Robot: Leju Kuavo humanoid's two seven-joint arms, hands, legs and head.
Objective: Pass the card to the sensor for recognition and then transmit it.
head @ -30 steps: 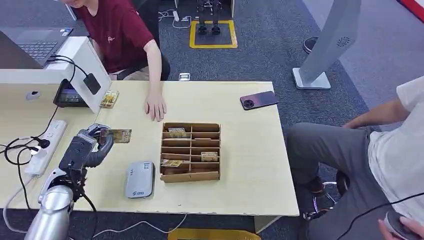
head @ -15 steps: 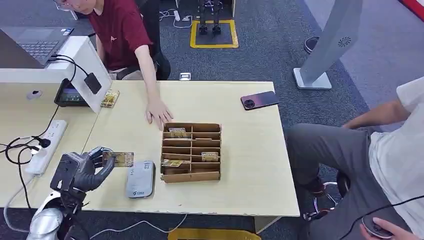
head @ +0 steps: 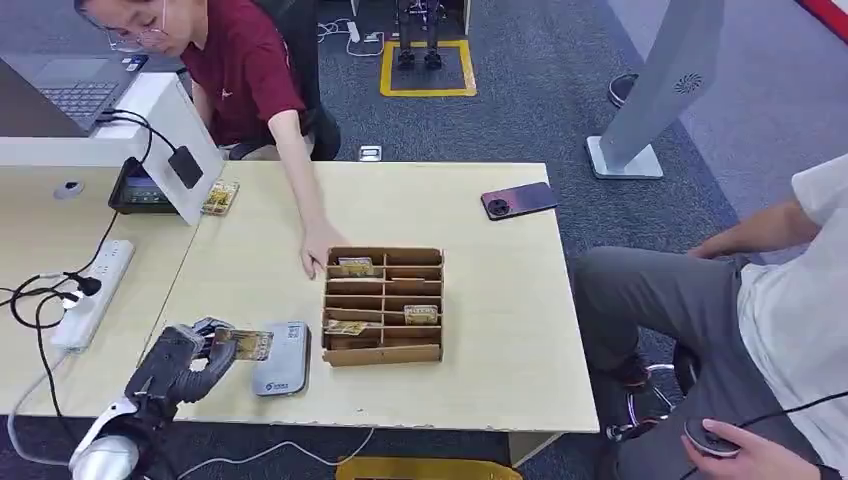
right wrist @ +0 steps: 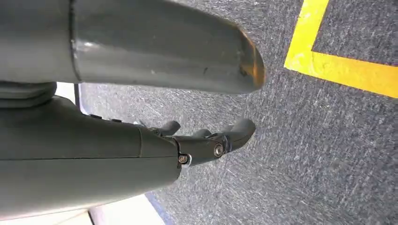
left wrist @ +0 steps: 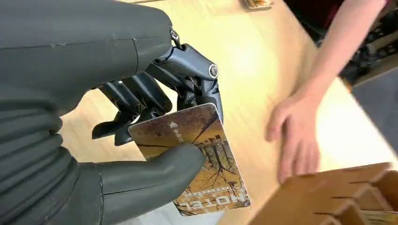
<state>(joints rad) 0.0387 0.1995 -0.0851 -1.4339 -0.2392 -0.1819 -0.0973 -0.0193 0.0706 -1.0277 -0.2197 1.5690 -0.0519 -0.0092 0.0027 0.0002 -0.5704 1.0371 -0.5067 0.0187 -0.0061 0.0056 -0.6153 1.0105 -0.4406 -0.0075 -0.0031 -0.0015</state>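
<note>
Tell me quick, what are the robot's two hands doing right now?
Left hand: holding the card, pinched by the thumb.
Right hand: open, holding nothing, hanging over the floor.

Smartphone [head: 517,200] near table's [head: 490,300] far edge; white power strip [head: 92,293] at left; person's hand [head: 321,256] touching wooden divider box [head: 382,304].

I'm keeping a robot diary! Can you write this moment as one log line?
left robot hand: holds card | card: over grey sensor's edge | right robot hand: hanging, empty | person's hand: by wooden organizer
</note>
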